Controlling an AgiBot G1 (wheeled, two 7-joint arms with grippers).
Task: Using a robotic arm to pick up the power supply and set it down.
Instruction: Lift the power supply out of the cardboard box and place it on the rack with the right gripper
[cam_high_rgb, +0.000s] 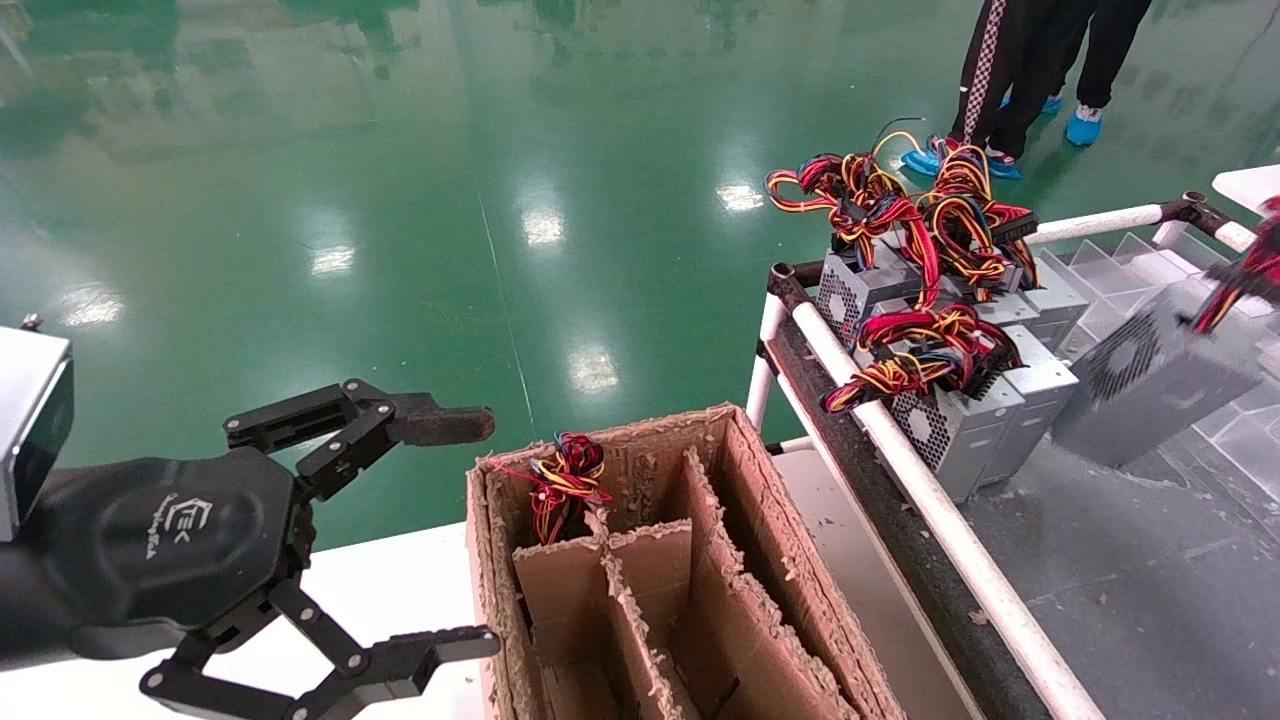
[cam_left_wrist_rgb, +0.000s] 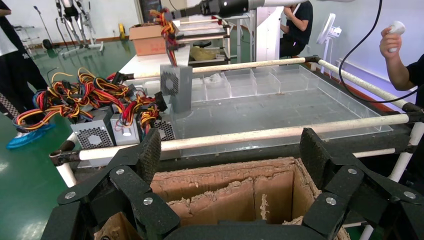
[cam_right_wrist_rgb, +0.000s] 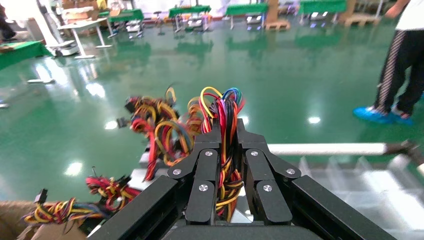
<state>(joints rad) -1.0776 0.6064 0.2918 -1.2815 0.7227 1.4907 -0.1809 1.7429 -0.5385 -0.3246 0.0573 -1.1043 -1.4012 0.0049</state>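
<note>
My right gripper (cam_right_wrist_rgb: 226, 131) is shut on the red, yellow and black wire bundle (cam_right_wrist_rgb: 224, 107) of the power supply (cam_high_rgb: 1150, 385). The grey box with its round vent hangs tilted over the clear divider tray (cam_high_rgb: 1120, 262). In the left wrist view the same power supply (cam_left_wrist_rgb: 176, 87) dangles by its wires from the white robotic arm (cam_left_wrist_rgb: 235, 6); whether its lower edge touches the tray I cannot tell. My left gripper (cam_high_rgb: 490, 533) stands open beside the cardboard carton, holding nothing; its jaws (cam_left_wrist_rgb: 231, 150) frame the carton's compartments.
Several more power supplies (cam_high_rgb: 960, 420) with tangled wires lie against the white pipe rail (cam_high_rgb: 900, 470). The brown divided carton (cam_high_rgb: 740, 470) holds one wire bundle (cam_high_rgb: 565, 485) in a far compartment. A person's legs (cam_high_rgb: 1010, 80) stand on the green floor behind the rack.
</note>
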